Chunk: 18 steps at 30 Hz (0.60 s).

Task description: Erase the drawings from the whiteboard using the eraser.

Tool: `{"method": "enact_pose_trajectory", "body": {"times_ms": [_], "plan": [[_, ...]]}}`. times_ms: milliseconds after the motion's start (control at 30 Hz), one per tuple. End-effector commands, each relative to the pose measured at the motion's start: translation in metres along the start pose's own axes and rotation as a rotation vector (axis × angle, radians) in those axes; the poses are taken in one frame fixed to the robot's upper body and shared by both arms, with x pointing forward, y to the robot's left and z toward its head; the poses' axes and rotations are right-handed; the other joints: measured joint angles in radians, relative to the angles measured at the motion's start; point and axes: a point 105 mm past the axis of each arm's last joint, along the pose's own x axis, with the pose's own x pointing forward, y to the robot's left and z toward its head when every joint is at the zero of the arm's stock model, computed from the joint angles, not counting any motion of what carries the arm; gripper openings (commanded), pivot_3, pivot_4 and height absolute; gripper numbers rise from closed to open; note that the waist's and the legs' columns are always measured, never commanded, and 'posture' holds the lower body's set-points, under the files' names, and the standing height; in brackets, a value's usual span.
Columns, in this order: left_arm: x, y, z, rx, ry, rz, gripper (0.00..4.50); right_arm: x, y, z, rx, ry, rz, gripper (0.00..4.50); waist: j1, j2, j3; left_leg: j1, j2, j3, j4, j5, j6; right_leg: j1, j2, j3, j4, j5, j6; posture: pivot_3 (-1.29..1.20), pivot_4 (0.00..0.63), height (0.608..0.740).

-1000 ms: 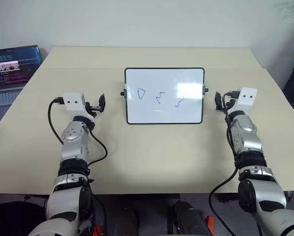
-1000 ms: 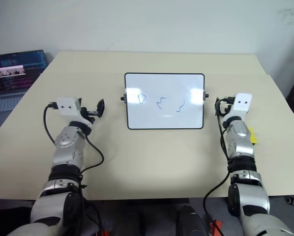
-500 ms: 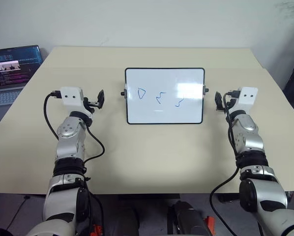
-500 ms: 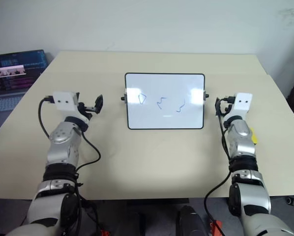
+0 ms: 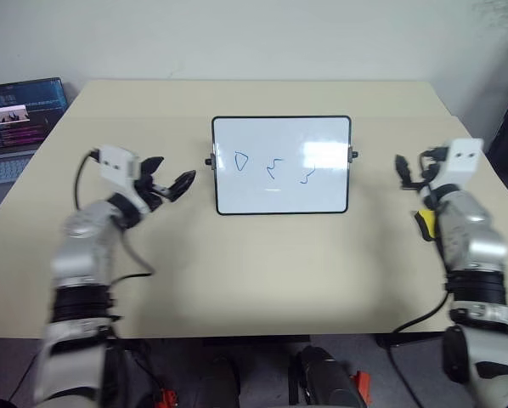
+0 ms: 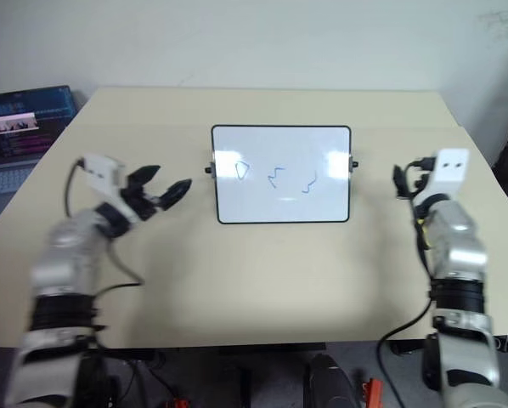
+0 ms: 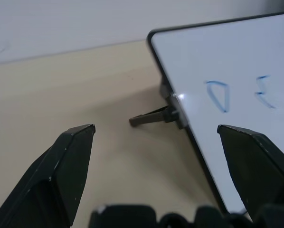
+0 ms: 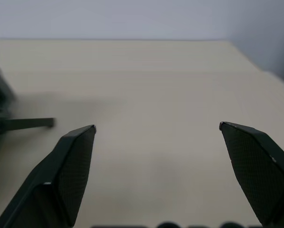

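- While both pincers, left pincer [image 5: 171, 184] and right pincer [image 5: 404, 169], stand apart and empty, we first fetch the eraser [image 5: 424, 223], lower right.
- Drawings [image 5: 273, 167] on whiteboard [image 5: 281, 202], centre: untouched.

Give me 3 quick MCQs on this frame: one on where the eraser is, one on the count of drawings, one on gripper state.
1. Where is the eraser?
A. On the whiteboard
B. On the table by the right arm
C. In the left gripper

2. How many blue drawings are on the whiteboard?
A. One
B. Three
C. Five

3. What state is the left gripper in?
A. Open, empty
B. Shut on the eraser
C. Shut on the whiteboard's edge

Answers:
1. B, a yellow block lies on the table beside the right forearm.
2. B, a triangle-like outline and two squiggles show in a row.
3. A, its fingers stand wide apart with bare table between; the right gripper is open too.
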Motion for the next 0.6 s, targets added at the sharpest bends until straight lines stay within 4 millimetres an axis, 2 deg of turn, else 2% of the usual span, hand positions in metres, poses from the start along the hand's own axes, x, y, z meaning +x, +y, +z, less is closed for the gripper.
{"method": "enact_pose_trajectory", "body": {"times_ms": [33,100,167,233,333,433,600], "plan": [[0.028,-0.060,0.022,0.039,0.006,-0.333,4.50,-0.010,-0.011,0.016,0.029,0.028,-0.015,4.46,0.011,0.001,-0.001,0.001,0.000,0.000,0.000,0.000,0.000,0.002,0.000,-0.001,-0.001,0.000,0.000,0.00,0.150,0.740],[0.047,-0.086,0.023,0.054,0.004,-0.449,4.50,-0.016,-0.015,0.011,0.022,0.098,-0.001,4.46,0.023,0.001,-0.001,0.002,-0.002,0.000,0.001,0.000,0.000,0.004,-0.001,-0.001,-0.001,0.000,0.001,0.00,0.150,0.740],[0.067,-0.103,0.024,0.029,-0.031,-0.504,4.50,-0.022,-0.018,0.005,0.030,0.156,0.022,4.46,0.029,0.001,-0.001,0.002,-0.002,0.000,0.003,0.000,0.000,0.005,-0.002,0.000,0.000,0.000,0.001,0.00,0.150,0.740],[0.089,-0.118,0.014,0.042,-0.027,-0.522,4.50,-0.028,-0.020,-0.008,0.009,0.227,0.041,4.46,0.029,0.002,-0.001,0.001,-0.002,0.000,0.004,0.000,0.000,0.004,-0.001,0.000,0.000,0.000,0.001,0.00,0.150,0.740],[0.122,-0.141,0.012,-0.078,-0.111,-0.547,4.50,-0.037,-0.023,-0.016,0.018,0.265,0.049,4.46,0.030,0.002,-0.001,-0.001,-0.001,0.000,0.006,0.000,0.000,0.003,0.000,0.000,0.000,0.000,0.001,0.00,0.150,0.740],[0.137,-0.165,0.000,-0.056,-0.105,-0.591,4.50,-0.044,-0.033,-0.029,-0.001,0.339,0.031,4.46,0.020,0.002,-0.001,-0.003,-0.001,0.000,0.010,-0.001,0.003,0.002,0.000,0.002,0.000,0.000,0.001,0.00,0.150,0.740],[0.148,-0.197,-0.014,-0.046,-0.090,-0.652,4.50,-0.058,-0.039,-0.046,0.017,0.428,0.070,4.46,0.020,0.002,-0.001,-0.003,-0.002,0.000,0.011,-0.002,0.003,0.002,0.000,0.002,0.000,0.000,0.001,0.00,0.150,0.740]]}}
